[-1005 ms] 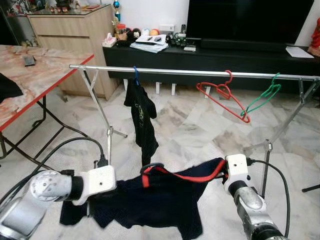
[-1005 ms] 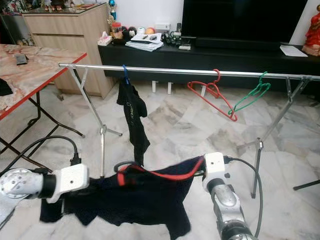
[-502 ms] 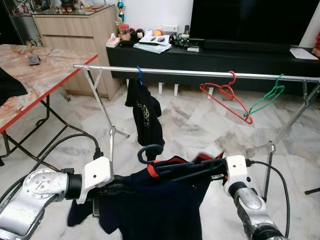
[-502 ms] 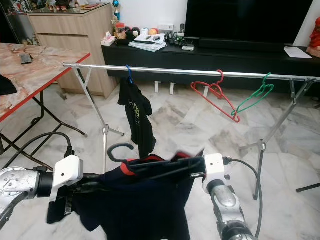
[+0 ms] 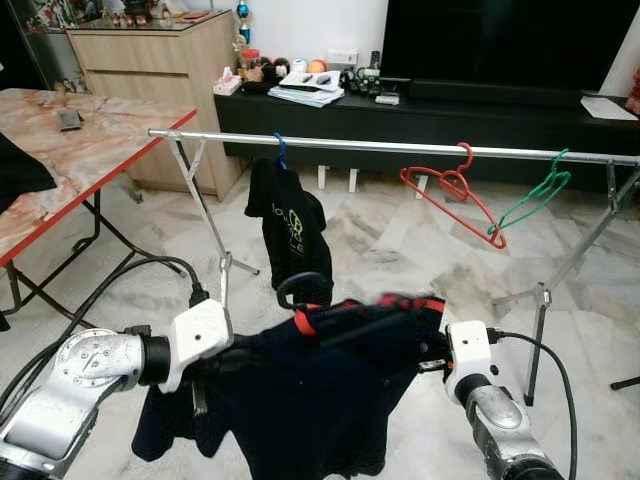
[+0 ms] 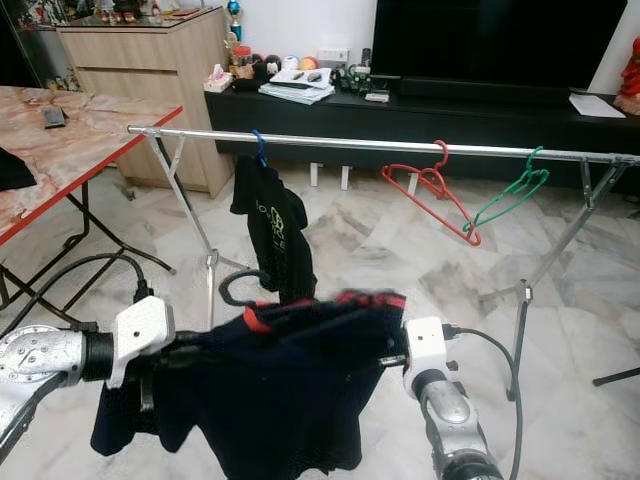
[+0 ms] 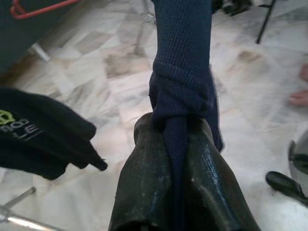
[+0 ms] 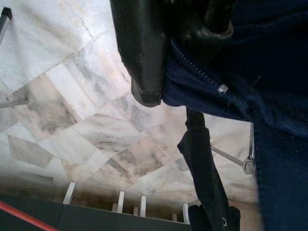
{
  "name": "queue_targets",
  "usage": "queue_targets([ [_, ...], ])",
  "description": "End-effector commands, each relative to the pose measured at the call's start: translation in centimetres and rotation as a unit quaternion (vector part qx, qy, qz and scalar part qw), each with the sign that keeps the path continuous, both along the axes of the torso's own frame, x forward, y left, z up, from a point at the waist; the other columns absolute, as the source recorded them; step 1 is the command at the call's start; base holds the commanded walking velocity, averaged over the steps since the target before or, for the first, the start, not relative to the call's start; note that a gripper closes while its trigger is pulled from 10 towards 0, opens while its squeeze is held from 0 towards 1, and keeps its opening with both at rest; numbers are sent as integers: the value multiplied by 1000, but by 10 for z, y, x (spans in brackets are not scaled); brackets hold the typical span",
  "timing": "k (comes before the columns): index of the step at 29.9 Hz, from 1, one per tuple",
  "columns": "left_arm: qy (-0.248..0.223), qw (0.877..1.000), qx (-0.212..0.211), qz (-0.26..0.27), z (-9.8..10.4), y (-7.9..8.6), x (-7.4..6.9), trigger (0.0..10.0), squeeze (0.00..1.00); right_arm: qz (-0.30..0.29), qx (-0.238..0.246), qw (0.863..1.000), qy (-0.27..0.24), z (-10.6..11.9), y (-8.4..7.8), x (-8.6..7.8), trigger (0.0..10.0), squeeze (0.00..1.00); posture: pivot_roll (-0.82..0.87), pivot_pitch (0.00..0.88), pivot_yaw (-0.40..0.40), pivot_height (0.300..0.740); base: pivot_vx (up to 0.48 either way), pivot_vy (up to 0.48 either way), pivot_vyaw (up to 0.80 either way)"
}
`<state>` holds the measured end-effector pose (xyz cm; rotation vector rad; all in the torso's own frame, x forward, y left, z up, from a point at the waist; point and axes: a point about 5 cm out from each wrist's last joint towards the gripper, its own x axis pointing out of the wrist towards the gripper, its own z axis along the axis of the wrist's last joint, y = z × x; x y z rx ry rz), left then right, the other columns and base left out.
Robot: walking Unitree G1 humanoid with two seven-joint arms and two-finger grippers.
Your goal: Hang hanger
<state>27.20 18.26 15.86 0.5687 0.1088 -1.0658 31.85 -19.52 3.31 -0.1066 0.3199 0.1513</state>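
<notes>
You are mid-carry: left claw [image 7: 175,159] and right claw [image 8: 168,53] both clamp the navy shirt [image 5: 320,400] on its hanger [image 5: 300,290] (near, below the rail [image 5: 400,147]); next, lift the hook over it.

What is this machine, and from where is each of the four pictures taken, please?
It is a walking robot with two silver arms, each ending in a black two-fingered pincer. The two wide pictures come from its head camera; the two close pictures come from cameras on its wrists. Together, the left pincer and the right pincer hold up a navy shirt on a dark hanger. Each pincer is shut on the cloth. Ahead stands a rail bearing a black shirt, a red hanger and a green hanger.
</notes>
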Motion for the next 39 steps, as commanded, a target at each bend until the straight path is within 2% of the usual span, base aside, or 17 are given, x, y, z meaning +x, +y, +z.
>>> queue_targets([
  [1,-19,1000,-4,17,4,-4,6,10000,0,-5,2,1000,14,-5,-1,-3,10000,1000,89,17,13,740,0,0,0],
  [6,-20,1000,-11,12,3,-10,6,10000,0,2,-1,1000,19,-6,0,-4,10000,1000,88,16,13,740,0,0,0],
  [9,-11,1000,-24,0,2,-16,3,10000,0,41,-24,997,60,-15,3,-9,10000,1000,86,14,14,740,0,0,0],
  [13,-11,1000,-29,2,1,-19,3,10000,0,85,-33,993,75,-19,9,-13,10000,1000,86,10,16,740,0,0,0],
  [17,-8,999,-47,10,1,-21,5,10000,0,105,-69,989,84,-22,9,-16,10000,1000,78,0,20,740,0,0,0],
  [21,-5,998,-54,18,0,-21,7,10000,0,133,-70,985,89,-23,11,-17,10000,1000,76,0,23,740,0,0,0],
  [25,-18,997,-68,43,0,-21,12,10000,0,165,-57,980,96,-23,13,-19,10000,1000,70,0,24,740,0,0,0],
  [26,-14,995,-82,46,0,-24,13,10000,0,159,-15,981,108,-24,12,-20,10000,1000,66,0,24,740,0,0,0],
  [28,-10,995,-93,45,0,-26,13,10000,0,151,28,983,104,-22,13,-19,10000,1000,65,0,24,740,0,0,0],
  [30,-5,995,-95,40,-2,-29,12,10000,0,153,49,982,100,-20,13,-18,10000,1000,66,0,24,740,0,0,0],
  [32,1,995,-89,36,-4,-30,10,10000,0,200,46,974,92,-16,16,-18,10000,1000,65,0,25,740,0,0,0],
  [33,4,996,-85,35,-6,-30,10,10000,0,223,41,970,91,-15,17,-19,10000,259,65,0,25,740,0,0,0],
  [34,8,996,-78,34,-7,-29,9,10000,0,254,32,962,90,-14,20,-20,10000,0,65,0,25,740,0,0,0],
  [37,4,997,-66,46,-11,-24,12,10000,0,306,11,947,95,-13,19,-23,10000,0,60,0,27,740,0,0,0],
  [39,-2,995,-81,65,-9,-24,16,10000,0,320,23,943,85,-7,16,-22,10000,0,60,0,27,740,0,0,0],
])
